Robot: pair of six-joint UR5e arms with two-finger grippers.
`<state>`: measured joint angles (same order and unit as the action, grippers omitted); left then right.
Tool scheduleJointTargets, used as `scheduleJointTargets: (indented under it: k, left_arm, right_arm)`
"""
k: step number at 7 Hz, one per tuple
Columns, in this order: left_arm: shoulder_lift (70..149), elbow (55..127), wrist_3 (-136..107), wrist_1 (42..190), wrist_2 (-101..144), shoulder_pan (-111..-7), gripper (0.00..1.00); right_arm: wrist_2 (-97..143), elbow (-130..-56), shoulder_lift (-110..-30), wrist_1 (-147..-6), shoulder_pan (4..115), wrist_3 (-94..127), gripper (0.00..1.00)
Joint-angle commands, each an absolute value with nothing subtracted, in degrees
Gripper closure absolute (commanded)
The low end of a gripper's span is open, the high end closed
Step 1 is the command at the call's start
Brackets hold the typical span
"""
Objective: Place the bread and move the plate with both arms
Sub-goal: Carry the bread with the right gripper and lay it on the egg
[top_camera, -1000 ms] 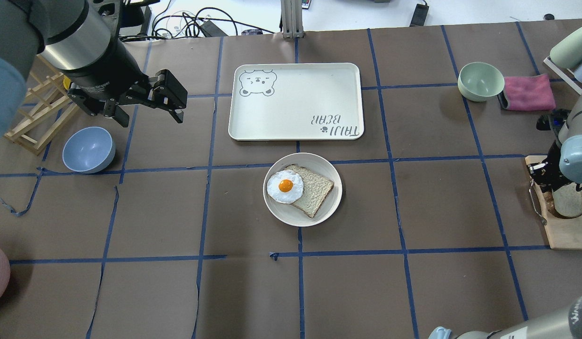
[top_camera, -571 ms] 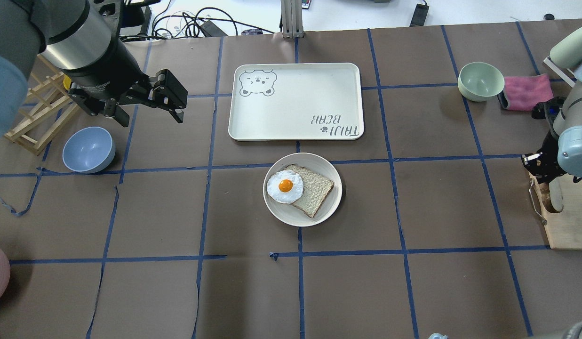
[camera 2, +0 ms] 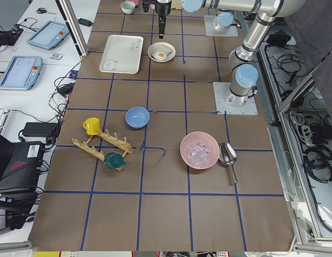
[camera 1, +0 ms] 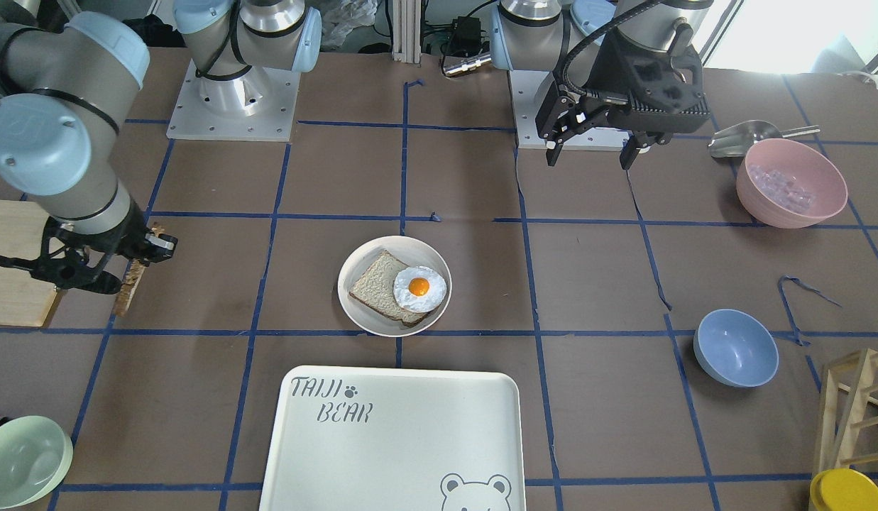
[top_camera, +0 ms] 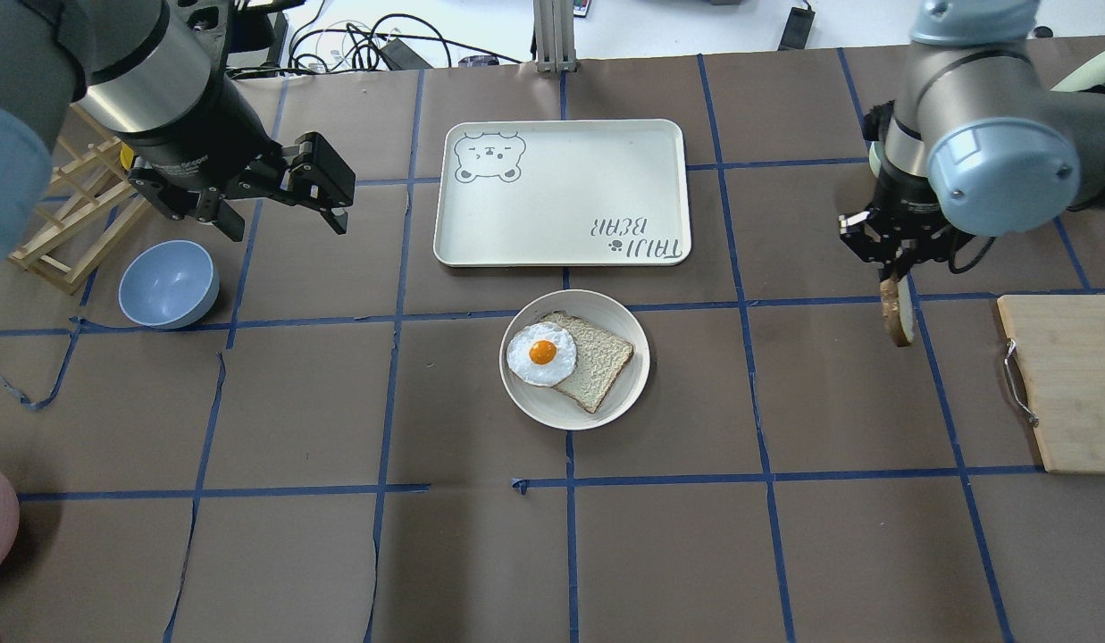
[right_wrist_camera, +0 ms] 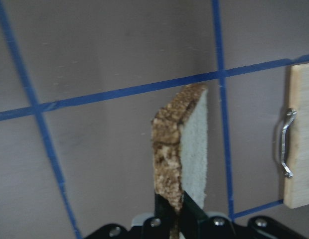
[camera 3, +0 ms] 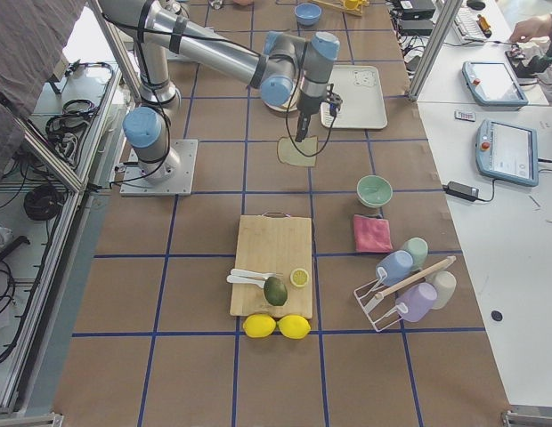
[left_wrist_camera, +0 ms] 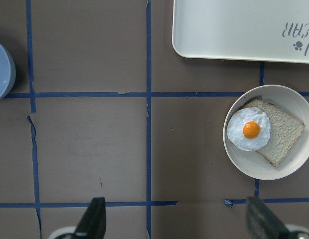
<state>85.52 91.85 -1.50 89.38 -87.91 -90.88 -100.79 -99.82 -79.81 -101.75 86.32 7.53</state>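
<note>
My right gripper is shut on the bread, a pale slice with a brown crust. The slice hangs edge-on below the fingers, above the table between the plate and the cutting board. It also shows in the right wrist view and the front view. The cream plate sits mid-table, holding a squarer slice with a fried egg on it. My left gripper is open and empty, hovering far left of the plate; the plate shows in its wrist view.
The white "TAIJI BEAR" tray lies just beyond the plate. A wooden cutting board is at the right edge. A blue bowl and wooden rack stand at the left. A green bowl and pink bowl stand near the corners.
My right gripper has lifted the bread off the cutting board and carried it leftward and farther out over the table. The left arm, plate and egg have not moved.
</note>
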Motion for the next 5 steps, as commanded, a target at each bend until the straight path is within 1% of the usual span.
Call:
scheduleJointTargets:
  k: [1,3,5]
  left_arm:
    - [85.52,91.85,-1.58,89.38,-87.89,-90.88,0.00]
    - [85.52,91.85,-1.49,89.38,-87.80,-90.88,0.00]
    - [85.52,91.76,-1.58,89.38,-87.89,-90.88,0.00]
  right_arm:
    - [-95.03,-96.43,-77.36,-100.54,100.83,25.86,1.00]
    - [-91.32,-92.83,-72.88,-102.21,109.64,38.70,1.00]
    - [-90.36,-92.37,-69.36,-106.58,113.28,43.32,1.00]
